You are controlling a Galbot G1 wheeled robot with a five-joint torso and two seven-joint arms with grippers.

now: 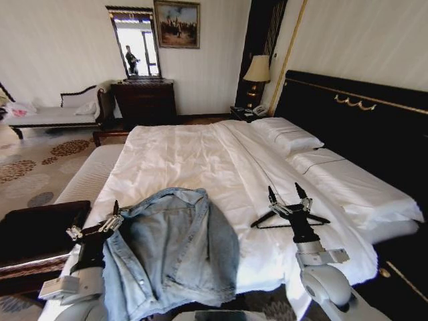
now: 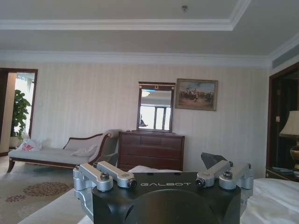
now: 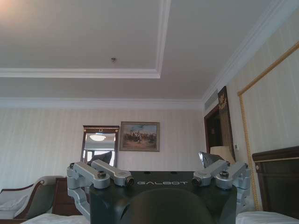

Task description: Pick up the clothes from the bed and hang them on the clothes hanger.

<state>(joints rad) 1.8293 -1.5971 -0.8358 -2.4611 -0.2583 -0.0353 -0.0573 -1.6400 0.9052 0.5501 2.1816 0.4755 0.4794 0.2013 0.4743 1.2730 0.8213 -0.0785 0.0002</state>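
Note:
The clothes, a faded light blue denim jacket [image 1: 175, 249], lie crumpled at the near end of the bed [image 1: 194, 157], partly hanging over its edge. My left gripper [image 1: 93, 221] is open, fingers pointing forward, right beside the jacket's left edge. The clothes hanger [image 1: 319, 219], thin, black and triangular, lies flat on the white sheet to the right. My right gripper [image 1: 285, 190] stands open in front of the hanger, covering its middle, with nothing between its fingers. Both wrist views look out over the room past the gripper bodies.
White pillows [image 1: 293, 138] and a black headboard [image 1: 354, 110] are on the right. A dark bench [image 1: 39, 231] stands left of the bed's foot. A daybed [image 1: 57, 115], a dresser [image 1: 144, 100] with mirror, and a lamp [image 1: 257, 69] line the far wall.

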